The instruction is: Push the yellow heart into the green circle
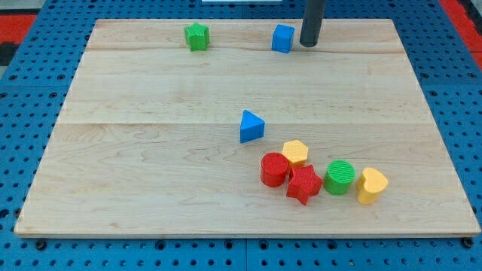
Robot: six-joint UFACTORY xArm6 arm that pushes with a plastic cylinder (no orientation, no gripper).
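Note:
The yellow heart [371, 184] lies at the lower right of the wooden board [151, 150], touching the right side of the green circle [340, 177]. My tip [308, 44] is at the view's top, just right of the blue cube [282, 38], far above the heart and the circle.
A red star [303, 184] touches the green circle's left side, with a red cylinder [274, 169] and a yellow hexagon [295, 153] beside it. A blue triangle [251, 126] sits near the middle. A green star [196, 36] is at the top left.

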